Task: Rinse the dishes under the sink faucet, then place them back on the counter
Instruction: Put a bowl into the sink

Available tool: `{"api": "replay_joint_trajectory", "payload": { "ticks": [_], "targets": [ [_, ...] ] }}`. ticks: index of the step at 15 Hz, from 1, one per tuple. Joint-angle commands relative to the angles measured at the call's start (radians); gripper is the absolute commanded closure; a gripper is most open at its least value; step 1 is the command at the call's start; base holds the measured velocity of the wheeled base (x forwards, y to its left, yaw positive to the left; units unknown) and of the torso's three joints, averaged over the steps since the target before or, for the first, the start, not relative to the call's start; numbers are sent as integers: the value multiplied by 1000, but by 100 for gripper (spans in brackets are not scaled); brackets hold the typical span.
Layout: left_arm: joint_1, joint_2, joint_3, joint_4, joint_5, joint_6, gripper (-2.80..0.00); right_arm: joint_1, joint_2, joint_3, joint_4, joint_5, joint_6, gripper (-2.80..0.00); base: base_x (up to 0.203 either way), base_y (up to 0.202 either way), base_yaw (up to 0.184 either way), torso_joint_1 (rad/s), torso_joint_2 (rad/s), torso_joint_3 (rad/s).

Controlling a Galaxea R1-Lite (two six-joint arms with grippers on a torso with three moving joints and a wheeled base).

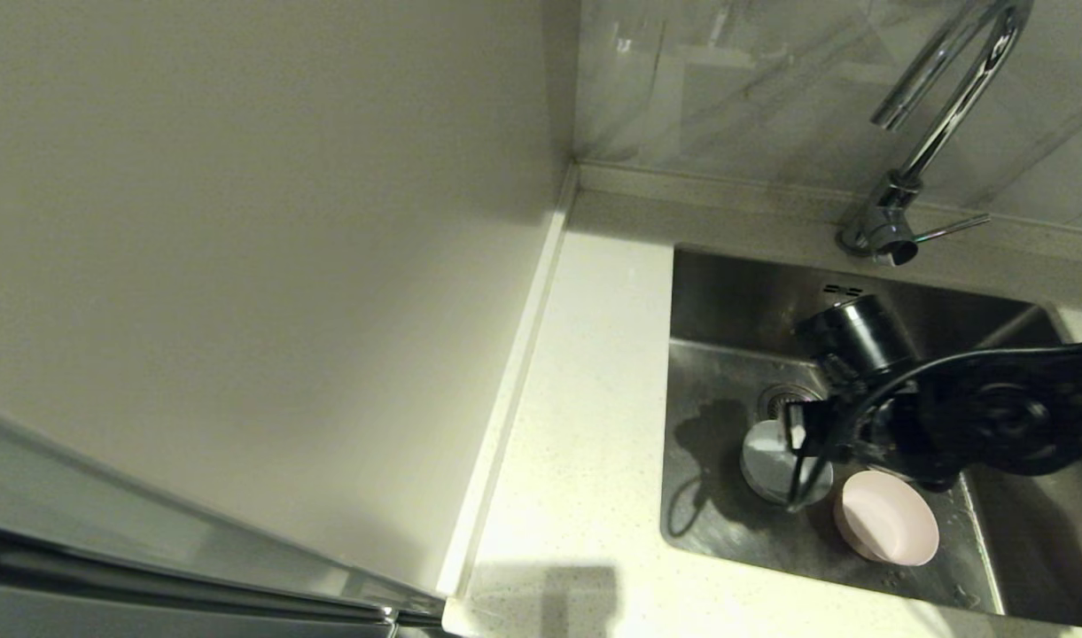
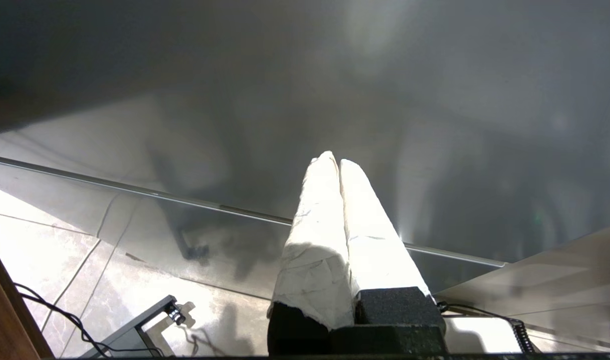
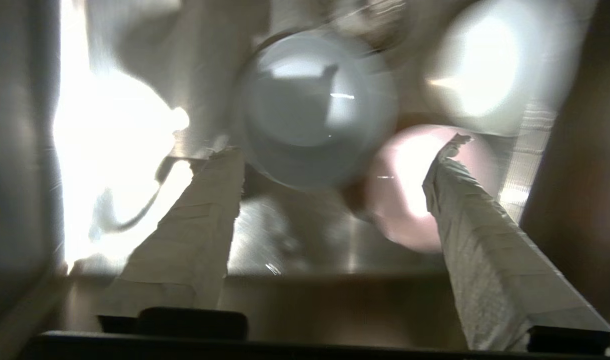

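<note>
The steel sink [image 1: 718,346] holds the dishes. The pale blue bowl [image 1: 771,462] lies just in front of the drain strainer [image 1: 782,399], and the pale pink bowl [image 1: 891,518] lies to its right. My right arm reaches in from the right above them. In the right wrist view my right gripper [image 3: 343,149] is open and holds nothing. The blue bowl [image 3: 314,110] sits just beyond its fingertips, the pink bowl [image 3: 404,195] by one finger [image 3: 464,210], and the whitish-green bowl [image 3: 489,75] further off. My left gripper [image 2: 334,161] is shut and empty, parked low outside the head view.
The chrome gooseneck faucet [image 1: 944,106] stands behind the sink, with its thin lever [image 1: 953,229] pointing right. The speckled counter [image 1: 585,399] runs along the sink's left side. A plain beige wall panel [image 1: 239,266] borders it further left.
</note>
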Motion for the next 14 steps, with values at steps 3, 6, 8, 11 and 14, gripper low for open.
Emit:
{"api": "replay_joint_trajectory", "payload": {
  "ticks": [3, 6, 8, 11, 14],
  "targets": [
    [0, -3, 0, -1, 0, 0, 0, -61, -578, 60, 271, -30, 3, -280, 0, 0, 0, 0, 0, 0],
    [0, -3, 0, -1, 0, -1, 0, -100, -797, 65, 497, -50, 4, -280, 0, 0, 0, 0, 0, 0],
    [0, -3, 0, -1, 0, -1, 0, -128, -909, 58, 622, -67, 6, -280, 0, 0, 0, 0, 0, 0],
    [-1, -3, 0, -1, 0, -1, 0, -155, -1034, 16, 789, -72, 8, 0, 0, 0, 0, 0, 0, 0],
    [-1, -3, 0, -1, 0, -1, 0, -165, -1044, -140, 944, -13, 33, 0, 0, 0, 0, 0, 0, 0]
  ]
}}
